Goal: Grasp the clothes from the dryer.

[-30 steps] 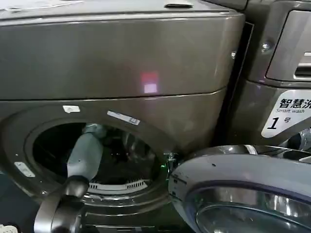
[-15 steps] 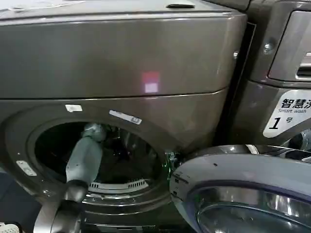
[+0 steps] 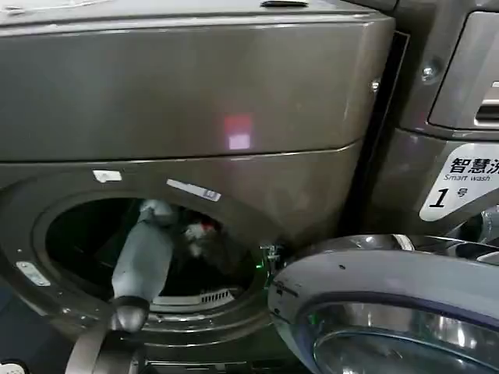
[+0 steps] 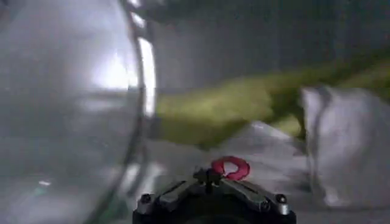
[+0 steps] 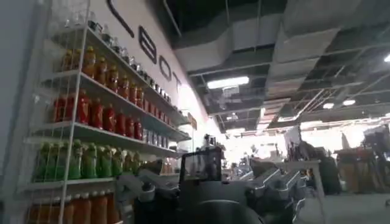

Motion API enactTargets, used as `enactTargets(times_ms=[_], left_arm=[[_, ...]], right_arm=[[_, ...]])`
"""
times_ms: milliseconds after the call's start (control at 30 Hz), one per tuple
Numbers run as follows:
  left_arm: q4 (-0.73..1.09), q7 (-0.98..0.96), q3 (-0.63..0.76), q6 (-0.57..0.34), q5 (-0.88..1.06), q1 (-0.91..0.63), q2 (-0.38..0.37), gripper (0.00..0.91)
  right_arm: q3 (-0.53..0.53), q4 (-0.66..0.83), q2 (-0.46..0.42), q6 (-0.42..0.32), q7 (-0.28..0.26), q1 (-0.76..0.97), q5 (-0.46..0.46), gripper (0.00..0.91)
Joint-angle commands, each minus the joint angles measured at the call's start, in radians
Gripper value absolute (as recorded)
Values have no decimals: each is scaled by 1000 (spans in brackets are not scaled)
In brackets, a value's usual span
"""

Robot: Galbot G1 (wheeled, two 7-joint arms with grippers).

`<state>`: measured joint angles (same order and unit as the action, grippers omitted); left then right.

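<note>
The dryer stands with its round door swung open to the right. My left arm reaches into the dark drum. A bunch of clothes, pale with a red spot, hangs just past its end. In the left wrist view my left gripper is shut, its tips pinched on pale cloth by a red loop. A white garment and a yellow-green one lie beyond. My right gripper is parked away from the dryer, facing the room.
The open door juts out low on the right, close to the drum opening's rim. A second machine marked 1 stands to the right. The shiny drum wall curves close beside my left gripper. Store shelves with bottles stand in the room.
The pale clothes with the red spot have come up into sight in the drum opening beside my left arm's end. The arm itself has shifted slightly to the right.
</note>
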<state>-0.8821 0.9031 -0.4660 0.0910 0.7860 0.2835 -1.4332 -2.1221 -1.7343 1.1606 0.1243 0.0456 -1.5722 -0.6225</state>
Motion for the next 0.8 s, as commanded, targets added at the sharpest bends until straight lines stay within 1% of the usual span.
enactTargets(times_ms=[33, 100, 133, 167, 233, 300, 333, 400, 533, 633, 733, 800], left_arm=[[-177, -514, -19, 175, -366, 33, -46, 0], [-209, -576, -19, 196, -399, 44, -57, 0], [-224, -624, -20, 214, -442, 50, -62, 0], [-229, -630, -20, 220, -477, 52, -65, 0], [-254, -746, -21, 252, -583, 59, -78, 0], [-263, -807, -24, 264, -630, 61, -89, 0], [-271, -856, -24, 261, -669, 64, -94, 0], [-280, -885, -22, 261, -700, 67, -99, 0], [-294, -942, -20, 186, -722, 74, -114, 0], [-306, -998, -26, 208, -808, 67, -127, 0], [-303, -1031, -28, 196, -823, 63, -127, 0], [-303, -1031, -27, 205, -833, 62, -124, 0]], right_arm=[[26, -15, 6, -9, 3, 2, 11, 907], [30, -14, 7, -10, 2, 0, 17, 907], [32, -14, 7, -11, 2, 0, 23, 907], [33, -14, 7, -11, 2, 0, 25, 907], [38, -14, 8, -12, 2, 1, 26, 907], [40, -16, 9, -13, 3, 2, 27, 907], [42, -15, 9, -15, 2, 2, 30, 907], [42, -13, 9, -17, 1, 2, 33, 907], [43, -14, 10, -22, -1, 1, 35, 907], [43, -14, 11, -24, -2, 2, 39, 907], [40, -17, 10, -24, -2, -3, 39, 907], [37, -17, 8, -24, -3, -5, 39, 907]])
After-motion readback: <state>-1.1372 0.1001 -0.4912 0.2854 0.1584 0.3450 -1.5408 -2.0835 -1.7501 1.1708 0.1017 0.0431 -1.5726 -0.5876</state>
